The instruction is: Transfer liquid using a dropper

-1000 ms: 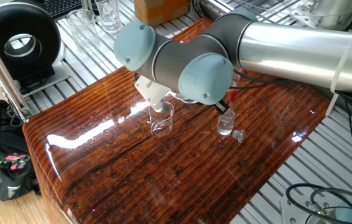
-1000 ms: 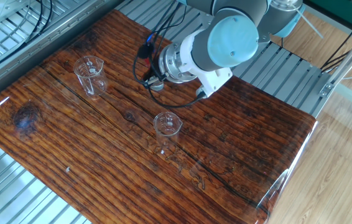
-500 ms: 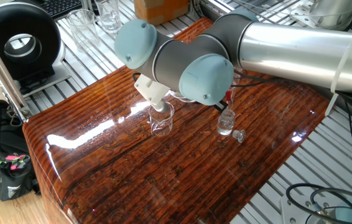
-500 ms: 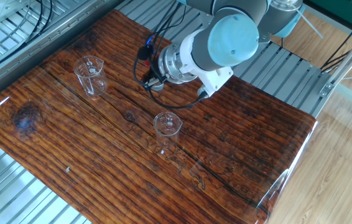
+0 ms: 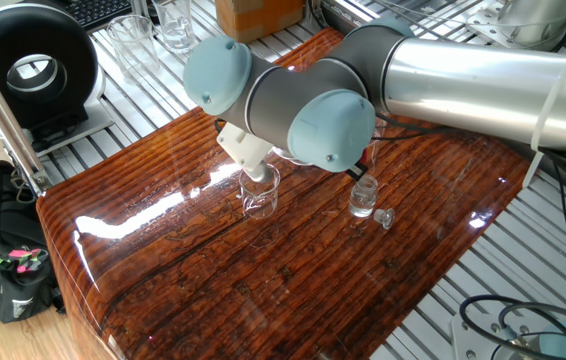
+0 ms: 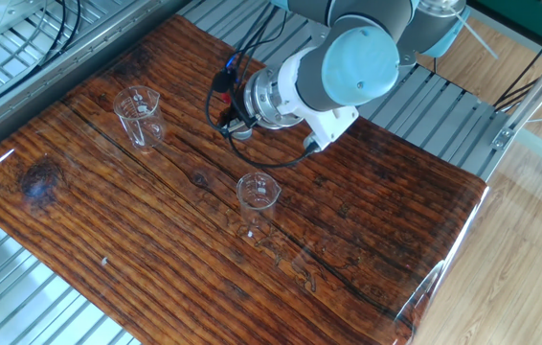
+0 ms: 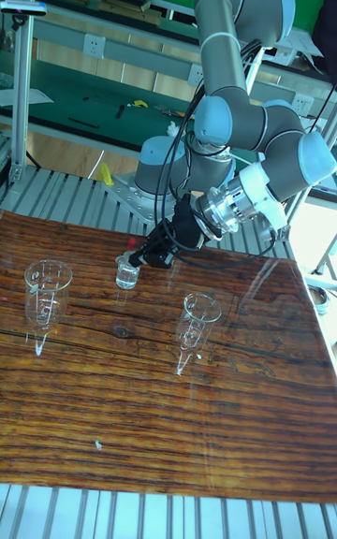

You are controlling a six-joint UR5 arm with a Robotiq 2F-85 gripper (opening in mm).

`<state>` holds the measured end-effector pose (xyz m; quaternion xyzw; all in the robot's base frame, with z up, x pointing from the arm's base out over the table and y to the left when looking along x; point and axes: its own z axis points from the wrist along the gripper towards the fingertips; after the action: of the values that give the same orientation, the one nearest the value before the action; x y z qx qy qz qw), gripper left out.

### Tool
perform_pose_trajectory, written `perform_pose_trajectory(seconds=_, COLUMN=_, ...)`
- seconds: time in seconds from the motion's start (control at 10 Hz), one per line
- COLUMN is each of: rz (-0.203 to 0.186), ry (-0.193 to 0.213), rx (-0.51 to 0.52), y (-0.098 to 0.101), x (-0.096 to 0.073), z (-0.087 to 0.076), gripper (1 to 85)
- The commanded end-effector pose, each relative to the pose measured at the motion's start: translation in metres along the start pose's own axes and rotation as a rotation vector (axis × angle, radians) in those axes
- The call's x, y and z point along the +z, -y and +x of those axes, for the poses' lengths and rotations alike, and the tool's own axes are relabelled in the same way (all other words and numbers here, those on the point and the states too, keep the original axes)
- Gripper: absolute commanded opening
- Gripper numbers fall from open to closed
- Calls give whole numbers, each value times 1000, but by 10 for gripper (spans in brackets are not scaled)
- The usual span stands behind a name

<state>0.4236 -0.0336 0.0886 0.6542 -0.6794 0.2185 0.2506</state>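
Note the hand (image 7: 150, 254) holding still above the small bottle (image 7: 127, 272) since one second ago; treat everything else on the desk (image 6: 367, 249) as unmoved. Read the hand as narrow, closed on the dropper (image 7: 130, 242) at its red bulb, directly above the bottle mouth; accept that the clear tube itself cannot be made out. Locate the bottle, in the tall fixed view, at 10 o'clock from the nearer measuring glass (image 7: 198, 319) and at 2 o'clock from the farther measuring glass (image 7: 47, 291). Find the loose stopper (image 5: 385, 217) on the desk at 4 o'clock from the bottle, just beside it. Note that the liquid sits in the bottle; expect to see it. Guard against a tip that misses the narrow neck: an off-centre descent would likely strike the rim and tip or push the light bottle. Guard also against excess squeeze, which would probably expel air or liquid early, and against a slack grip on the rubber bulb, which could let the dropper tilt or slip. Keep the trailing cable clear of the glassware. Count one dropper, one bottle, one stopper, two measuring glasses.
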Motion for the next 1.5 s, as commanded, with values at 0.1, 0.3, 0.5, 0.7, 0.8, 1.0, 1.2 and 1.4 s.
perform_pose_trajectory(seconds=0.1, rz=-15, ry=-3, rx=11, y=-5, x=2, z=0, gripper=130)
perform_pose_trajectory(seconds=0.3, rz=-14, ry=1, rx=20, y=-5, x=1, z=-1, gripper=120)
perform_pose_trajectory(seconds=0.5, rz=-15, ry=1, rx=30, y=-5, x=2, z=-1, gripper=87)
perform_pose_trajectory(seconds=0.7, rz=-15, ry=-4, rx=30, y=-5, x=2, z=0, gripper=77)
perform_pose_trajectory(seconds=0.8, rz=-12, ry=-12, rx=30, y=-4, x=2, z=2, gripper=70)
perform_pose_trajectory(seconds=1.0, rz=-12, ry=-16, rx=35, y=-4, x=3, z=3, gripper=23)
perform_pose_trajectory(seconds=1.2, rz=-12, ry=-16, rx=43, y=-4, x=3, z=3, gripper=20)
perform_pose_trajectory(seconds=1.4, rz=-22, ry=-20, rx=43, y=-6, x=4, z=4, gripper=20)
